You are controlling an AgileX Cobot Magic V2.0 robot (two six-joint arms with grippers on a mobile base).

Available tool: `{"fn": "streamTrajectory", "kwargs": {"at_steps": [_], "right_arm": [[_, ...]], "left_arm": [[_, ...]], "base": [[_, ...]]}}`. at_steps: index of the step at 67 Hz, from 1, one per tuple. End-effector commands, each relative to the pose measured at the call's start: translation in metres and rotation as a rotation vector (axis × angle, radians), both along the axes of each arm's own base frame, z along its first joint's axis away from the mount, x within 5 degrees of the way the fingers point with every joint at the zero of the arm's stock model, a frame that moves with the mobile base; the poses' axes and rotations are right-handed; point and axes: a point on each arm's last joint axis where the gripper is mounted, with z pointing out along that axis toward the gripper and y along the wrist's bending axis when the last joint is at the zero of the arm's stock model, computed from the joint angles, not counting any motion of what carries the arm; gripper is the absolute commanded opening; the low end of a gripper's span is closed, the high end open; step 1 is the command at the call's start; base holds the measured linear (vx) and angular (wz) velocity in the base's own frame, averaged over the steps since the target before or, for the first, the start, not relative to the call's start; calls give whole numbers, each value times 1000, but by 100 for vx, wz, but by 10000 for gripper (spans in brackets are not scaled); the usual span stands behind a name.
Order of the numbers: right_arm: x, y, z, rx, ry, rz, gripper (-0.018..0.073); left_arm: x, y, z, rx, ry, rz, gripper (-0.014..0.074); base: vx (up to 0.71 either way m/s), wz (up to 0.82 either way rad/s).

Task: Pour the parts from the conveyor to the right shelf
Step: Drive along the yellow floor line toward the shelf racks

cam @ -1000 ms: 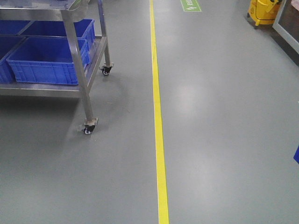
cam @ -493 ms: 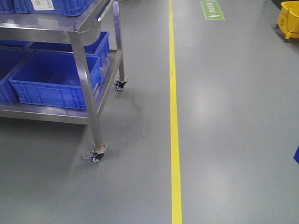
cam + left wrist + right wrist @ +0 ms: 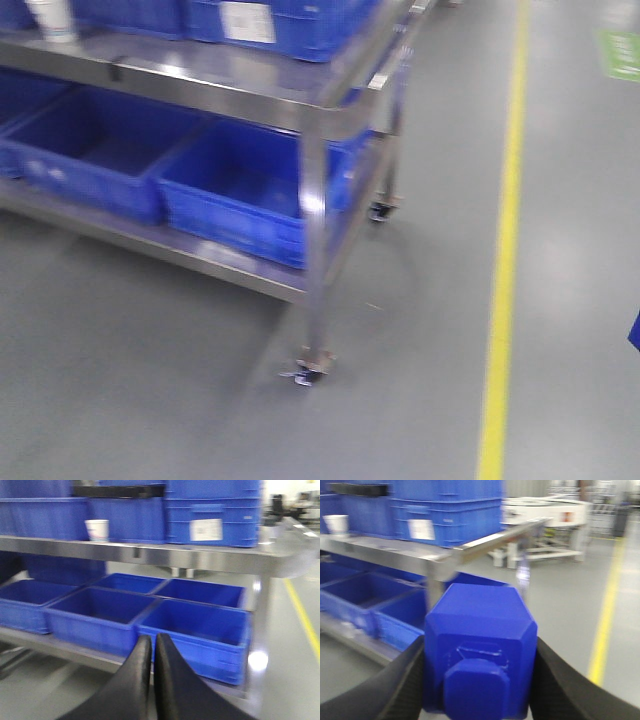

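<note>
Right gripper point(image 3: 479, 692) is clamped on the flat sides of the boxy bright blue plastic block point(image 3: 480, 625), which looks light, stiff and kinda slick, stainless steel rack point(image 3: 410, 555) of deep blue plastic bins point(image 3: 395, 622) at its 9 o'clock, left gripper point(image 3: 152, 655) pinched together on nothing.

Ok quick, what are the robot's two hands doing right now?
Left gripper: shut, holding nothing.
Right gripper: shut on the blue block.

Smooth black left hand point(image 3: 152, 641), tapered glossy fingers point(image 3: 134, 680), black right hand point(image 3: 480, 649), broad curved sides
</note>
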Motion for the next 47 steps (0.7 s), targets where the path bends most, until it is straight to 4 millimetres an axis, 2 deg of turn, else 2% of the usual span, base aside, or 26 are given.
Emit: {"fn": "streamTrajectory", "kwargs": {"at_steps": [1,21,47], "right_arm": [[-1,0,15,-3,-96,-4,-9],[-1,0,15,-3,-96,-3,-9],[-1,0,15,-3,-96,-3,-9]], "left_arm": [[-2,0,16,-12,-103,0,-6],[-2,0,16,-12,-103,0,-6],[-2,0,16,-12,-103,0,-6]], "base": [[29,97],[25,97],[20,81]]}}
